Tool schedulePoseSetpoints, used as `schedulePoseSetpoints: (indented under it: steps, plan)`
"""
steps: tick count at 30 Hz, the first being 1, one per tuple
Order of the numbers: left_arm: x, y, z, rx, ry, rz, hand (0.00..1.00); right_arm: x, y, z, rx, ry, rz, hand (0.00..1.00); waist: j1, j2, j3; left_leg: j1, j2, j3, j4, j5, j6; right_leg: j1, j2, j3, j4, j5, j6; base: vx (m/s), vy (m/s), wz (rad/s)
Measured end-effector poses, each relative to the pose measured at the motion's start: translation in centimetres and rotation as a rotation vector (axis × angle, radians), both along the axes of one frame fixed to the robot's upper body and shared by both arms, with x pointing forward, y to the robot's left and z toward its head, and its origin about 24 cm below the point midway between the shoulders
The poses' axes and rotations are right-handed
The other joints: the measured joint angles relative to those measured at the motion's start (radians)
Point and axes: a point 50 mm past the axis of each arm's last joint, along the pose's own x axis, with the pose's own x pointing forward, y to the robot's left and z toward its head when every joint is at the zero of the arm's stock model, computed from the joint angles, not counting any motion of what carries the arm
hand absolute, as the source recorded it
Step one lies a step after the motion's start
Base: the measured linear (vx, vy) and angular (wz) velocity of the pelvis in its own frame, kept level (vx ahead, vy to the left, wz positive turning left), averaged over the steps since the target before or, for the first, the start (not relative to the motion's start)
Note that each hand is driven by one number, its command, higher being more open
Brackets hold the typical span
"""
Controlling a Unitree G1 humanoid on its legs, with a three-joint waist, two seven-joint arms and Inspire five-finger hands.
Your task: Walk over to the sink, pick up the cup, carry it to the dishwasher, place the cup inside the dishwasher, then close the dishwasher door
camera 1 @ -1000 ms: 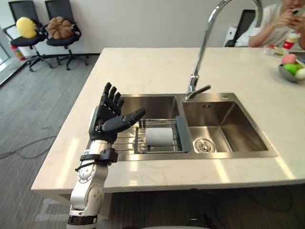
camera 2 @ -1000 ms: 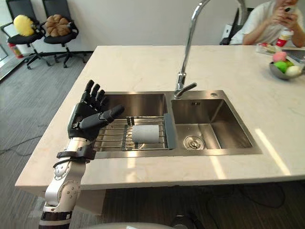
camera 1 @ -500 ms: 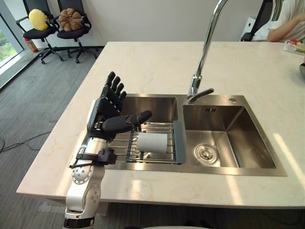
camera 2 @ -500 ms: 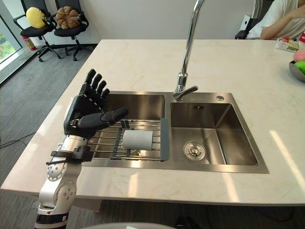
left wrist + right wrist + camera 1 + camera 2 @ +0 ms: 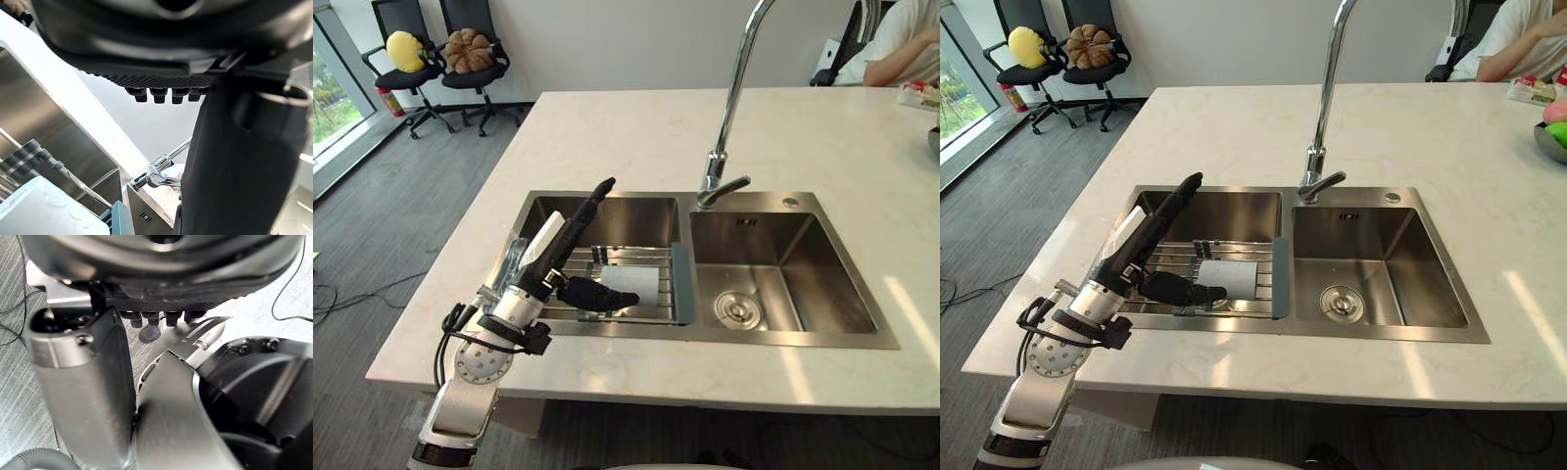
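A white cup (image 5: pixel 632 285) lies on its side on a wire rack (image 5: pixel 625 258) in the left basin of the steel double sink (image 5: pixel 783 338). My left hand (image 5: pixel 546 258) hangs over that basin's front left corner, open. Its fingers (image 5: pixel 592 201) point straight out over the basin. Its thumb (image 5: pixel 597 294) reaches along the rack to about the cup's middle; I cannot tell whether it touches. The left wrist view shows the cup (image 5: pixel 49 208) at the lower left, with the thumb (image 5: pixel 234 161) on the right. My right hand (image 5: pixel 83 396), also open, shows in the right wrist view, away from the sink.
A tall curved faucet (image 5: pixel 732 98) rises between the basins. The right basin (image 5: pixel 773 284) holds only its drain. A person (image 5: pixel 901 49) sits at the counter's far right by a fruit bowl (image 5: pixel 1552 122). Two office chairs (image 5: pixel 440 49) stand at the back left.
My left hand has dropped from upright above the counter edge and tilted forward over the left basin, bringing its thumb down beside the cup. The camera shifted slightly.
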Motion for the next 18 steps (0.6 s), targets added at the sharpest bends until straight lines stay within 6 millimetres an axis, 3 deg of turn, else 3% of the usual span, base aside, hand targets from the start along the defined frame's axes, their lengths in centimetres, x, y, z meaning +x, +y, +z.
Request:
schedulePoseSetpoints:
  steps: [6,18]
  plan:
    - [-0.2,-0.9,-0.5,0.039,-0.041,-0.02,1.0,0.2,-0.3,0.1,0.005,-0.022,0.005,1.0,-0.023,0.006,0.002,0.008,0.0,0.01,-0.006,0.0,-0.003,-0.005,0.001,0.006,0.0,0.005,-0.001,0.01,0.009,-0.04]
    - [0.7,-1.6,-3.0,0.166,0.106,-0.096,1.0,0.5,-0.5,0.2,0.002,-0.057,-0.001,1.0,-0.059,0.021,0.01,0.017,0.001,0.061,0.005,-0.02,0.001,-0.025,0.005,0.048,-0.001,0.011,0.002,-0.02,0.014,-0.12]
